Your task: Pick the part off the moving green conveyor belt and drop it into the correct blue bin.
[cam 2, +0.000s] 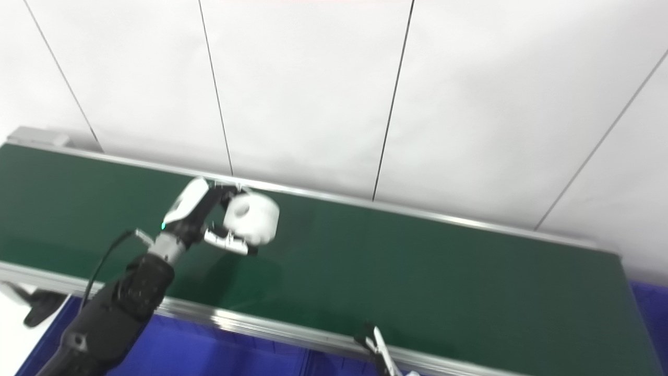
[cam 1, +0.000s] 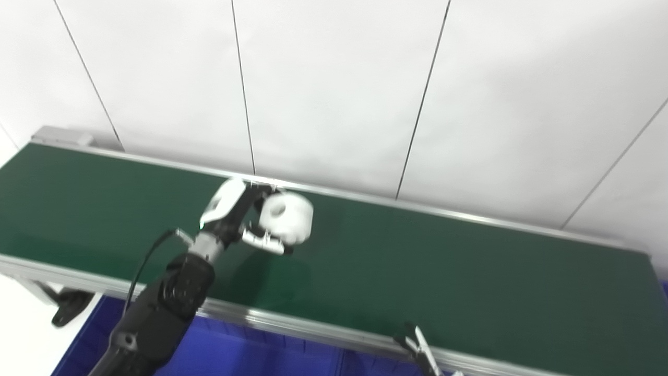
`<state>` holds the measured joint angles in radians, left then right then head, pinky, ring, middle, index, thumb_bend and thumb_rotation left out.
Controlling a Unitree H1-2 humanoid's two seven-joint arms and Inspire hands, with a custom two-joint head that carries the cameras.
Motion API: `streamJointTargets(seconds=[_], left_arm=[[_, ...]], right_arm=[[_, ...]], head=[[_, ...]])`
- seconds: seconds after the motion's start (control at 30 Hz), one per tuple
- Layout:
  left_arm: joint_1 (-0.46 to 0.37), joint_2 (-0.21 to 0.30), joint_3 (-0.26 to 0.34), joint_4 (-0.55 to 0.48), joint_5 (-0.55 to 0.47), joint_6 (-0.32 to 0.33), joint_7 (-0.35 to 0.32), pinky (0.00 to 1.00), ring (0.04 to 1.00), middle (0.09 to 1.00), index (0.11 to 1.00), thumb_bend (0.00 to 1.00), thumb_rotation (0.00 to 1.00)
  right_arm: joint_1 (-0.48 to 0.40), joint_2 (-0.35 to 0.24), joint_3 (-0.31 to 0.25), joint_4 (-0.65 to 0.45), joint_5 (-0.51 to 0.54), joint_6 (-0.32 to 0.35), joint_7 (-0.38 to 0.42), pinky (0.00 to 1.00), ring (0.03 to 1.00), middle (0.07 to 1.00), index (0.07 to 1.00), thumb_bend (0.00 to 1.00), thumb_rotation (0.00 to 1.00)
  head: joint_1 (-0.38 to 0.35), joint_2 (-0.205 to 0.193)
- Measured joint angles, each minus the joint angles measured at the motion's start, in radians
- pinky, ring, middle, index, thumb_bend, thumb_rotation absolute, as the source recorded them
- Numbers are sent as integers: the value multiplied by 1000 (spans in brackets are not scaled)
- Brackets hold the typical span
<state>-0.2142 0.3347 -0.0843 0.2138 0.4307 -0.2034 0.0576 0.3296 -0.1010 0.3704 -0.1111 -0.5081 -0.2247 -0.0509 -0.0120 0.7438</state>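
My left hand (cam 1: 245, 214) reaches over the green conveyor belt (cam 1: 417, 261) and is shut on a white round part (cam 1: 287, 216) with a hole in its face, holding it just above the belt near the far edge. The same hand (cam 2: 209, 219) and part (cam 2: 253, 218) show in the right eye view. Only a few fingertips (cam 1: 417, 347) of my right hand show at the bottom edge, near the belt's front rail; its state is hidden. A blue bin (cam 1: 250, 350) lies below the belt's front edge.
The belt's silver front rail (cam 1: 292, 324) runs across the bottom. A white panelled wall (cam 1: 334, 89) stands right behind the belt. A black foot (cam 1: 68, 308) sits at the lower left. More blue (cam 2: 649, 308) shows at the right edge.
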Motion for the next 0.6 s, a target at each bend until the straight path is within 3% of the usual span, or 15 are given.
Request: streamJointTargets(seconds=[0.1, 0.17, 0.23, 0.3, 0.37, 0.5, 0.6], left_arm=[[57, 18, 6, -70, -43, -21, -37, 438, 422, 496, 525, 497, 0], [102, 36, 7, -99, -59, -36, -59, 420, 416, 489, 534, 496, 0], [149, 54, 6, -111, -74, -80, -73, 410, 410, 489, 537, 495, 0], [199, 71, 1, -153, -75, -115, -88, 397, 402, 490, 540, 494, 0], [230, 82, -8, -180, -75, -147, -108, 383, 395, 489, 542, 494, 0], [264, 99, -27, -199, -80, -213, -144, 372, 394, 487, 542, 493, 0], [295, 122, -57, -214, -85, -222, -198, 382, 401, 490, 536, 495, 0]], right_arm=[[4, 9, 1, -37, -11, 3, 3, 802, 879, 882, 984, 816, 538], [4, 17, 0, -47, -13, 13, 8, 798, 881, 887, 987, 816, 544], [7, 19, 1, -74, -16, 35, 25, 802, 884, 894, 992, 816, 545], [7, 24, 0, -107, -26, 71, 42, 805, 883, 897, 998, 814, 548], [5, 29, 0, -124, -38, 96, 50, 781, 875, 897, 997, 815, 542], [0, 50, 1, -137, -56, 137, 62, 749, 867, 901, 992, 819, 527], [1, 56, 1, -139, -66, 140, 62, 747, 870, 910, 998, 815, 540]], head=[[-32, 9], [-100, 49], [-136, 74], [-137, 74], [-190, 95], [-200, 91], [-198, 82]])
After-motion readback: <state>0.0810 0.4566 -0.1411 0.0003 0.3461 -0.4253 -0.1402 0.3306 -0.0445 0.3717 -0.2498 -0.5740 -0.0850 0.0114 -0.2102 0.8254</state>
